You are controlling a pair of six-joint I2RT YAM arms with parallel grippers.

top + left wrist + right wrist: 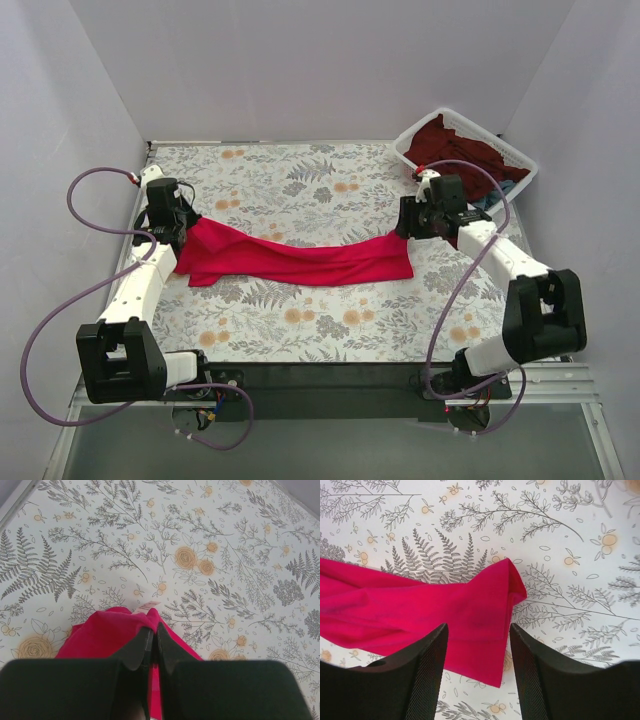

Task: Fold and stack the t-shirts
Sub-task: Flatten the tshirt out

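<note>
A bright crimson-red t-shirt (300, 258) lies stretched in a long band across the floral table, its left end lifted. My left gripper (172, 235) is shut on that left end; in the left wrist view the red cloth (100, 635) bunches around the closed fingertips of the gripper (154, 627), with a small label showing. My right gripper (410, 225) hovers over the shirt's right end, open. In the right wrist view that gripper's (478, 626) fingers stand apart, and the folded right edge of the shirt (420, 610) lies flat on the table below them.
A white mesh basket (520, 160) stands at the back right corner and holds a dark maroon t-shirt (460, 145); a bit of teal-blue cloth (487, 202) shows behind the right arm. White walls close in the table on three sides.
</note>
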